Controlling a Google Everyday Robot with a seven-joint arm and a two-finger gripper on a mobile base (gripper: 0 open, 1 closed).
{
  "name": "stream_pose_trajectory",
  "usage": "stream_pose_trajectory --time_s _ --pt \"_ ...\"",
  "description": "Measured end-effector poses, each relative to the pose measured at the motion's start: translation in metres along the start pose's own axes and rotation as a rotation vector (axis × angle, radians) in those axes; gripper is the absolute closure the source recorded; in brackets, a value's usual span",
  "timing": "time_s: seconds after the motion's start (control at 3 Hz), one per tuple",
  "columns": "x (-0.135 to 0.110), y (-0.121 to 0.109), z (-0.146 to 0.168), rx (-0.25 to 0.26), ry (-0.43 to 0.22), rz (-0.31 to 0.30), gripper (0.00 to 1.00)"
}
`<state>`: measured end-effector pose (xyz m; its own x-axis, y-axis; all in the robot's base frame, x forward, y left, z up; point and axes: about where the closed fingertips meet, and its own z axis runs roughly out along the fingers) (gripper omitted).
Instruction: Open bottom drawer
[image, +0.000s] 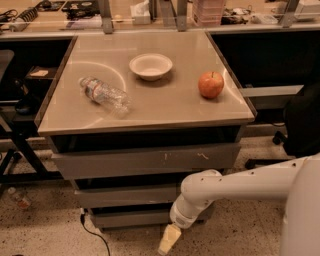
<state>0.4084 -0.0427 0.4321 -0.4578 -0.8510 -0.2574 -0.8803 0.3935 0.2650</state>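
Three grey drawers sit stacked under a beige table top. The bottom drawer (131, 217) is the narrowest, with a plain flat front, and it looks shut. Above it are the mid-width drawer (125, 196) and the widest drawer (145, 160) with white scratch marks. My white arm reaches in from the right. My gripper (167, 241) hangs low in front of the bottom drawer's right part, near the floor, pointing down.
On the table top (150, 107) lie a plastic bottle (104, 93), a white bowl (150, 66) and a red apple (211, 84). A black cable (95, 235) trails on the speckled floor at the lower left. A dark chair base (295, 135) stands at the right.
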Motion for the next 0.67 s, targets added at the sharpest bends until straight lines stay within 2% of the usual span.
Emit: stream_pose_trajectory --time_s 0.33,0.67 --pt "0.018 -0.037 0.041 -0.001 -0.018 0.081 0.00" --pt "0.034 -0.064 0.074 -0.011 -0.004 0.141 0.00"
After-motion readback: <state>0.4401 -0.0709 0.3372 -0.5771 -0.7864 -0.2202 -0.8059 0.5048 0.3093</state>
